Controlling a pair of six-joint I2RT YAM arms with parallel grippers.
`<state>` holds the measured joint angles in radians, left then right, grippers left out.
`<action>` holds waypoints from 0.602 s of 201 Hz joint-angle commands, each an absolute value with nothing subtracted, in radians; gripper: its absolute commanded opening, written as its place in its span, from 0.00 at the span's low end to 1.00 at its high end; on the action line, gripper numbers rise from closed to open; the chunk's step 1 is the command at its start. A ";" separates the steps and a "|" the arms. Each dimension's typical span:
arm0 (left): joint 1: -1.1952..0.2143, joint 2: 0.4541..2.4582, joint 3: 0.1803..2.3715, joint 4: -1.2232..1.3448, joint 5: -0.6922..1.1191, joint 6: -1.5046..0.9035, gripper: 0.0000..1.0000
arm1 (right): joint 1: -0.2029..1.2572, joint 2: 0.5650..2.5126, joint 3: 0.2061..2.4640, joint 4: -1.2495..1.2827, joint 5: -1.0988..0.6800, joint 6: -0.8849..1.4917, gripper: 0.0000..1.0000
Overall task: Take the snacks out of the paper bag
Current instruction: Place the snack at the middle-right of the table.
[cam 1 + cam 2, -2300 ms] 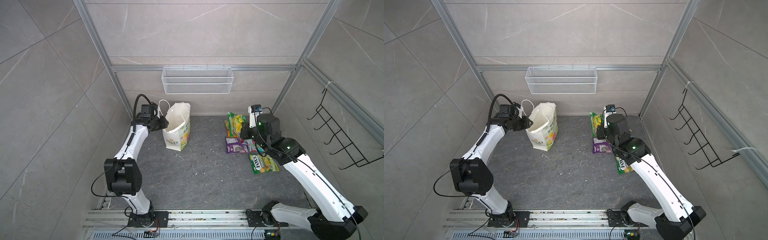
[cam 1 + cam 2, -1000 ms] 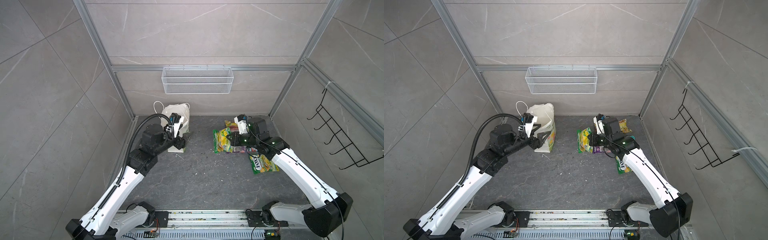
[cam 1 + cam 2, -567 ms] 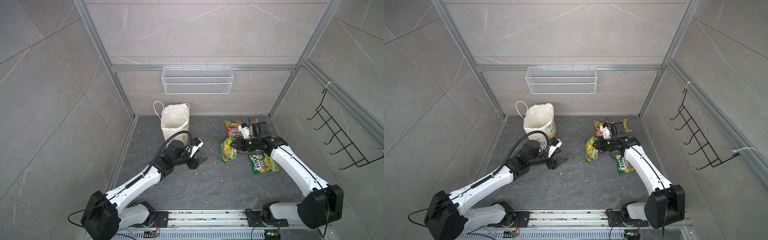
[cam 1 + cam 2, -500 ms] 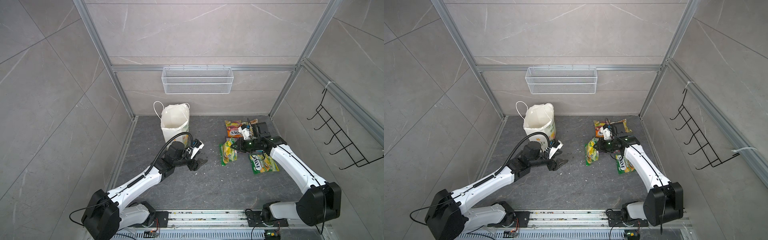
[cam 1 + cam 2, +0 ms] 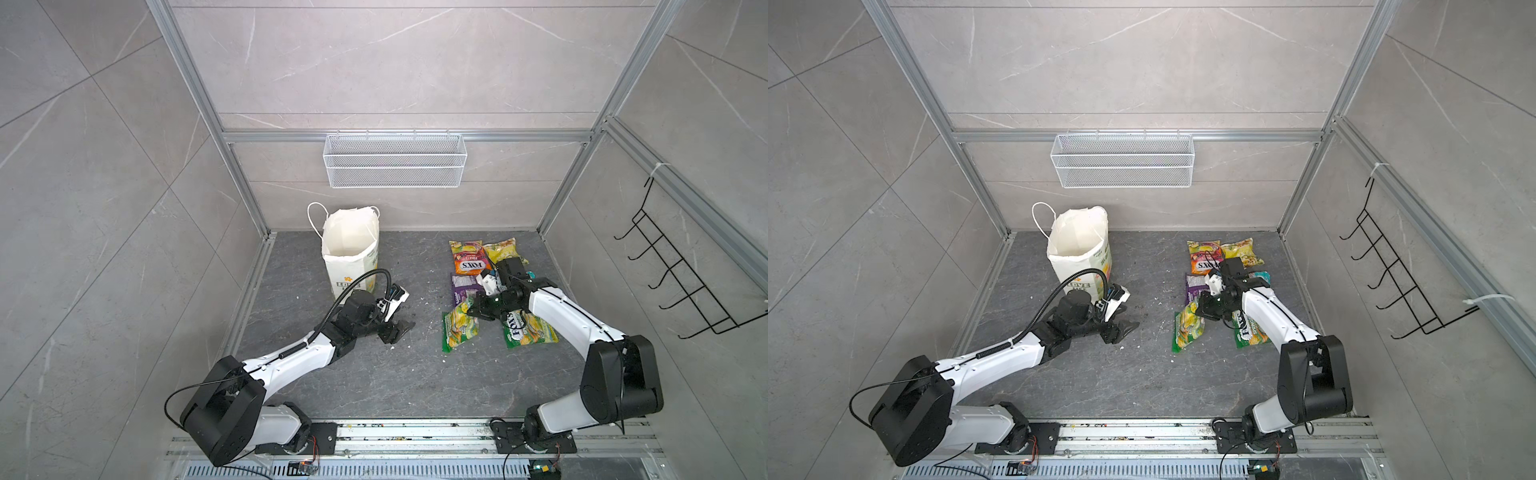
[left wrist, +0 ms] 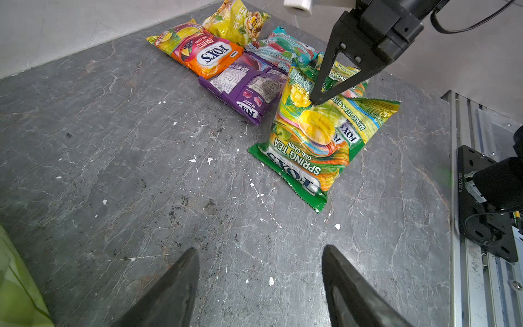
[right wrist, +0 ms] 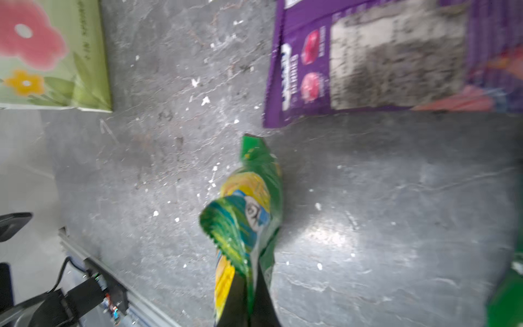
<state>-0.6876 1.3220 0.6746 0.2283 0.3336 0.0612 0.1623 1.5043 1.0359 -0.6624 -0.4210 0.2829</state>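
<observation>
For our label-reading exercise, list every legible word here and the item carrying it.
"FOX'S FRUITS": orange glossy plastic packet
"FOX'S BERRIES": purple plastic packet
"FOX'S SPRING TEA OVAL CANDY": held green plastic packet
"BARLEY MINT": teal plastic packet
"LOVE": white paper bag
Yellow plastic packet: characters too small.

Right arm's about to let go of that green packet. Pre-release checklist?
1. right gripper shut on the green packet's top edge: ok.
2. Packet's lower end resting on the floor: ok.
3. left gripper open, empty, apart from the packet: ok.
4. paper bag upright, mouth open: ok.
5. Bag empty: cannot tell; nothing shows inside, but the near wall hides part of the bottom.
</observation>
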 commanded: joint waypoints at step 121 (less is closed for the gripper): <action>-0.689 1.352 0.728 0.255 0.272 0.050 0.69 | 0.161 1.606 1.050 -0.764 -0.034 0.246 0.04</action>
